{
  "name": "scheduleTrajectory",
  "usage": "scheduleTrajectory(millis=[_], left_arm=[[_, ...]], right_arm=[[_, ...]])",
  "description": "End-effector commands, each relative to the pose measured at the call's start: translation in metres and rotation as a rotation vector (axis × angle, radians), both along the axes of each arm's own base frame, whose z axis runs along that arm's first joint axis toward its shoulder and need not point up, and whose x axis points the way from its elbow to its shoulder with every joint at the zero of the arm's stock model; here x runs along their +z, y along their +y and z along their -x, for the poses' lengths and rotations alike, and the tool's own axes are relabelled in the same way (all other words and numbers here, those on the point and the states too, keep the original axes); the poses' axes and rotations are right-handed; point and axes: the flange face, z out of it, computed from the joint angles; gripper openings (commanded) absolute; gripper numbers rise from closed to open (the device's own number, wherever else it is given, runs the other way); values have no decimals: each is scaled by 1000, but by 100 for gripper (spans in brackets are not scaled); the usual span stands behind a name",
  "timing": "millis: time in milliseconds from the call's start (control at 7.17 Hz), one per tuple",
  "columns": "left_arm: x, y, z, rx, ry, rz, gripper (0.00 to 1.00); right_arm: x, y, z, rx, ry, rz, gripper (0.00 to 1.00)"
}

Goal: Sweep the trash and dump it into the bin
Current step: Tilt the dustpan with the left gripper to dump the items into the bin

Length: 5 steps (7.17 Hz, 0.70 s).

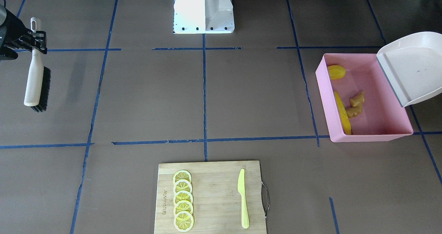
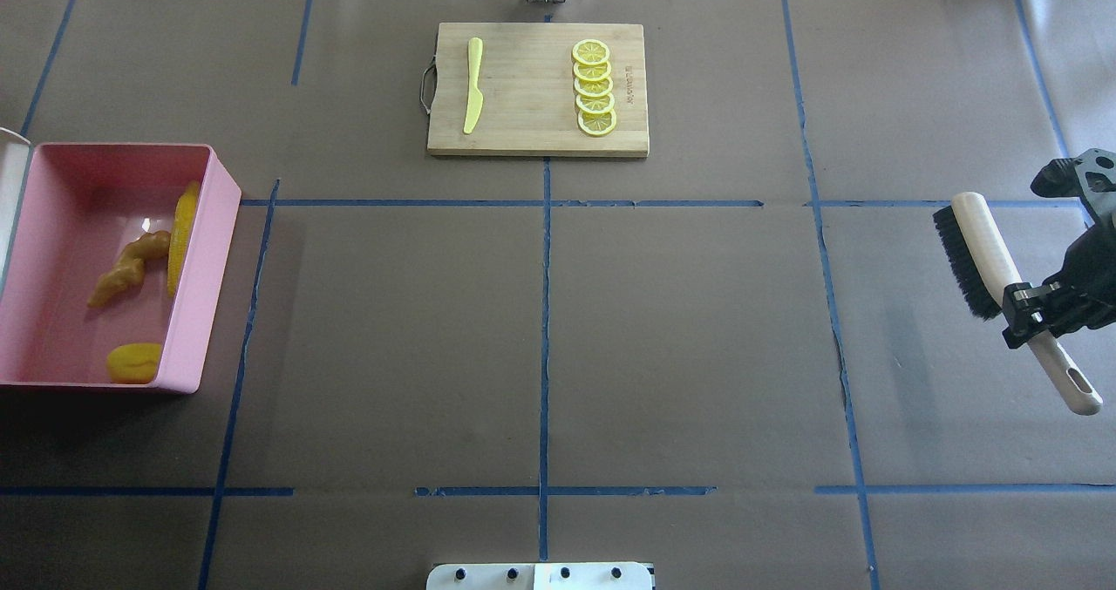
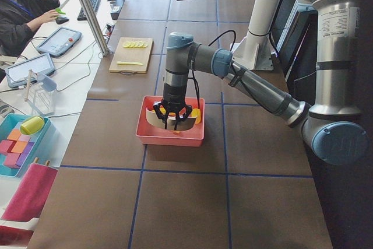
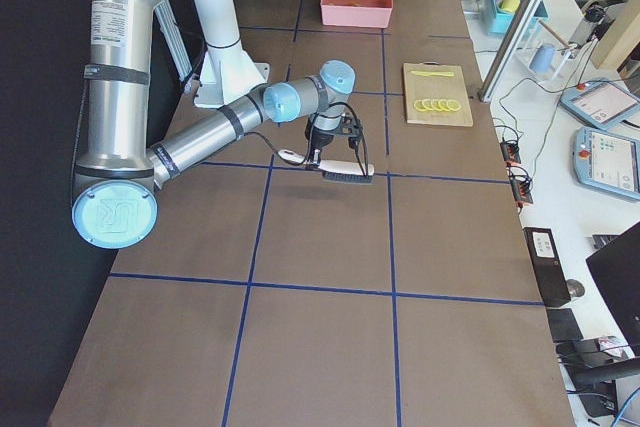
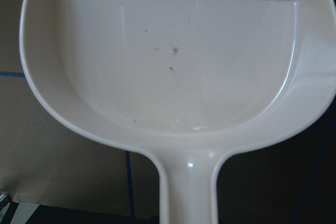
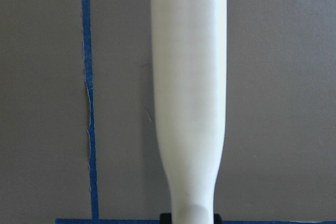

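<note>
- Three trash pieces inside pink bin (image 1: pixel 369 137): corn cob (image 1: pixel 342 113), oval fruit (image 1: pixel 336 72), ginger root (image 1: pixel 355 104).
- Claw of right gripper (image 1: pixel 36 42) pinched on brush (image 1: pixel 34 78) handle.
- Claw of left gripper (image 3: pixel 172 112), by dustpan (image 1: pixel 412 66) over bin: pinched on dustpan handle.

arms (image 4: pixel 195 144): silver | joint caps (image 4: pixel 113 215): light-blue | right end effector (image 2: pixel 1033 311): black

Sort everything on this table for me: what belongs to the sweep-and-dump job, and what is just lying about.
Job:
- corn, fruit and ginger, all already in the bin
- dustpan, held over the bin
- brush, held above the table

Lying about:
- board
- lemon slices, on the board
- knife, on the board
</note>
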Motion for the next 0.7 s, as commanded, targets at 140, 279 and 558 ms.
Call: scheduleTrajectory(millis=[140, 279, 558], left_arm=[[-8, -3, -5, 8, 45, 5, 0], [-12, -5, -9, 16, 80, 5, 0], [-19, -3, -21, 36, 223, 38, 0]], right_arm=[[67, 6, 1, 112, -43, -12, 3], [91, 16, -1, 124, -17, -32, 3], [102, 28, 25, 122, 30, -42, 3]])
